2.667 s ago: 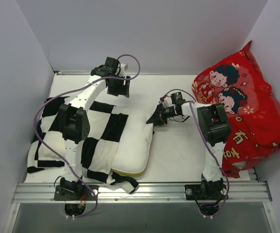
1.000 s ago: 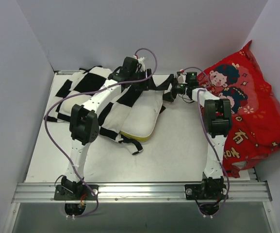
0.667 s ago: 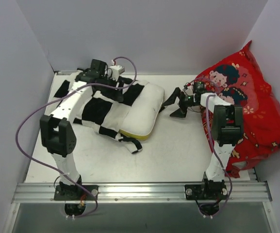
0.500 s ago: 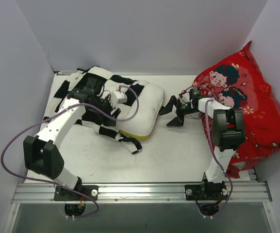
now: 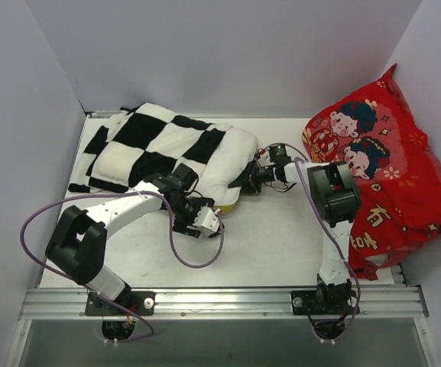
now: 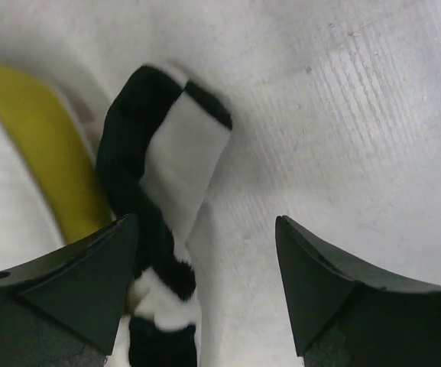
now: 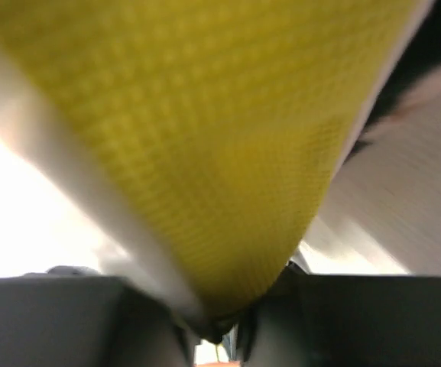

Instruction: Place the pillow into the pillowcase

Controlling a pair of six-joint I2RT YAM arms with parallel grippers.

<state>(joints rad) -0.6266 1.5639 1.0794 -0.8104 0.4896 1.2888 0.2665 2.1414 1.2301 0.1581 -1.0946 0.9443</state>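
The black and white checkered pillowcase [image 5: 155, 141] lies at the back left, over most of the cream pillow [image 5: 234, 157], whose right end and yellow band show. My left gripper [image 5: 202, 220] is open and empty, low over the table at the pillow's near corner. In the left wrist view [image 6: 205, 264] a loose pillowcase strip [image 6: 166, 160] and the yellow band [image 6: 56, 160] lie by its left finger. My right gripper [image 5: 244, 181] is shut on the pillow's right corner. The right wrist view shows the yellow band [image 7: 205, 138] pinched between the jaws of the gripper [image 7: 224, 329].
A large red cartoon-printed cushion [image 5: 384, 172] leans against the right wall, close behind my right arm. White walls close in the table at the back, left and right. A metal rail [image 5: 220, 302] runs along the near edge.
The pillowcase now lies spread further over the pillow. My left arm has swung from above the case down to the pillow's near corner. My right gripper has moved left and shut on the pillow's corner.
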